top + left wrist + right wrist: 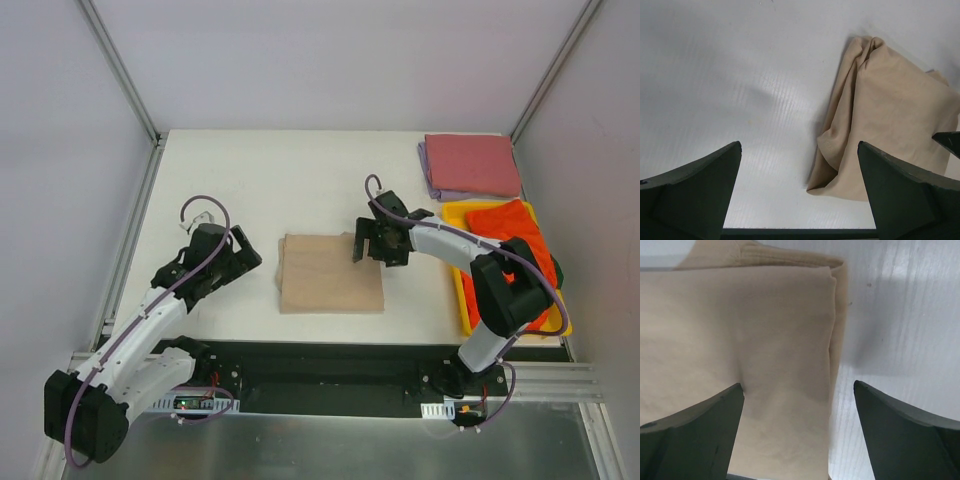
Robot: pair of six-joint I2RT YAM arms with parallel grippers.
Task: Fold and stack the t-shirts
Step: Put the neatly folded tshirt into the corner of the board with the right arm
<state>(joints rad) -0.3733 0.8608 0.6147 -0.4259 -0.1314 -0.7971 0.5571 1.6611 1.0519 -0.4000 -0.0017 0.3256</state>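
A folded tan t-shirt point(331, 273) lies on the white table point(280, 180) between my arms. My left gripper point(248, 257) is open and empty just left of it; its wrist view shows the shirt's bunched edge point(880, 115) ahead to the right. My right gripper point(362, 242) is open over the shirt's far right corner, with the folded cloth point(740, 340) under and between its fingers. A dusty pink-red t-shirt point(472, 163) lies folded on a lavender t-shirt point(432, 180) at the far right. A bright orange-red t-shirt point(520, 245) lies crumpled in the tray.
A yellow plastic tray point(462, 290) sits at the right edge of the table under the right arm. Metal frame rails point(125, 75) and white walls enclose the table at the left, right and back.
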